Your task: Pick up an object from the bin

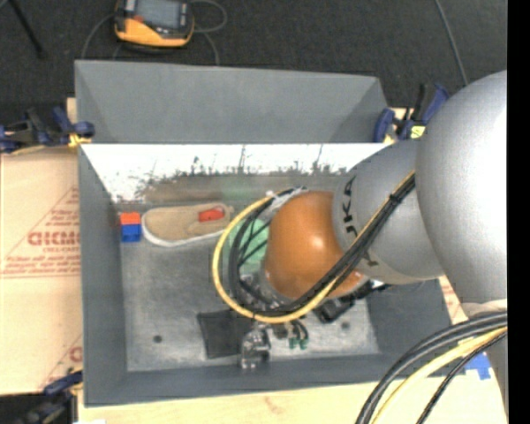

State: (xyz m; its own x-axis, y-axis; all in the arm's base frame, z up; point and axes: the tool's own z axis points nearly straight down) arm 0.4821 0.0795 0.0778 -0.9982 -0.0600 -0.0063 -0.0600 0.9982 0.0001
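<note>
Gripper (256,350) sits low in the bin (159,316), just beside a dark flat square (219,332), presumably positioned to grasp it (apart or together: cannot tell).

In the bin (102,263), a small block (130,227) is set just left of the shoe (181,223). A flat square piece (219,332) is laid in front of the shoe, slightly right; the gripper (254,350) is placed further right.

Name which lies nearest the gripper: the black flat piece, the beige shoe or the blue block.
The black flat piece, beside the gripper at the front wall; the beige shoe and blue block lie farther back.
</note>
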